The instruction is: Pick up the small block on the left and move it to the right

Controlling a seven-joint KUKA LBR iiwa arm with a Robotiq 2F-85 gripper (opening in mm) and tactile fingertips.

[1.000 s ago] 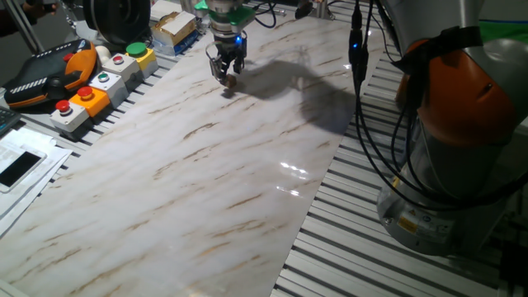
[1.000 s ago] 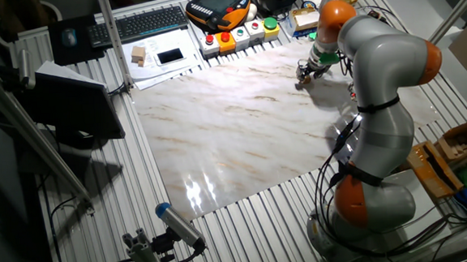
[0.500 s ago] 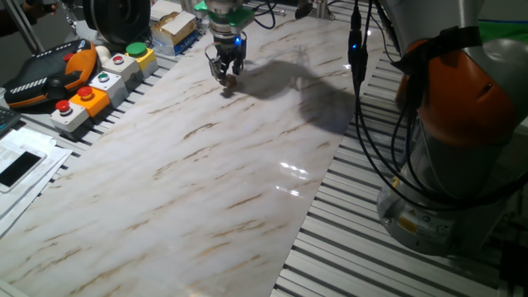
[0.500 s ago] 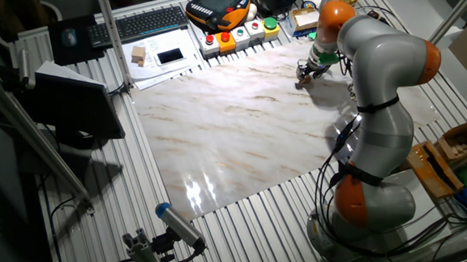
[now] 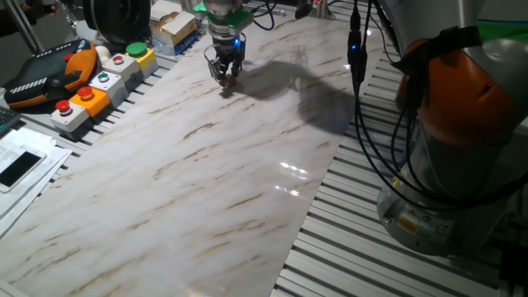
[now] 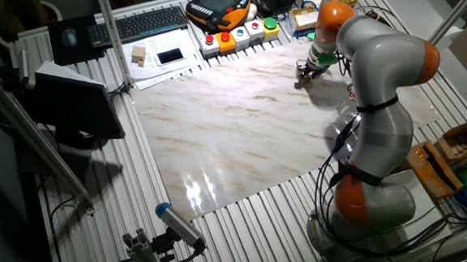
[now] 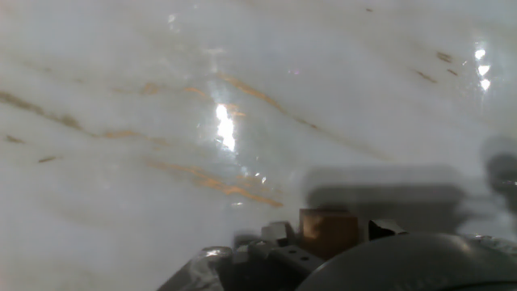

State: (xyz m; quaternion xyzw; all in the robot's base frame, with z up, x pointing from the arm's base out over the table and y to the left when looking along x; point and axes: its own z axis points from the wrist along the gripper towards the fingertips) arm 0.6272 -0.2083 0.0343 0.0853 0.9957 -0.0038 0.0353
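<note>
Saw one marble table (image 5: 206, 165), one orange-and-grey arm (image 6: 376, 65), one row of five button boxes (image 5: 99, 82) along the table's far edge. Found one gripper (image 5: 227, 74) down at the tabletop near those boxes, fingers closing on the one small block (image 7: 327, 232), the block between them just at the surface.

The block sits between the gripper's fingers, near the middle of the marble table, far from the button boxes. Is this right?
Not quite. The block is between the fingers of the gripper, but at the table's far edge, close to the button boxes, not near the middle. One fixed view shows it.
</note>
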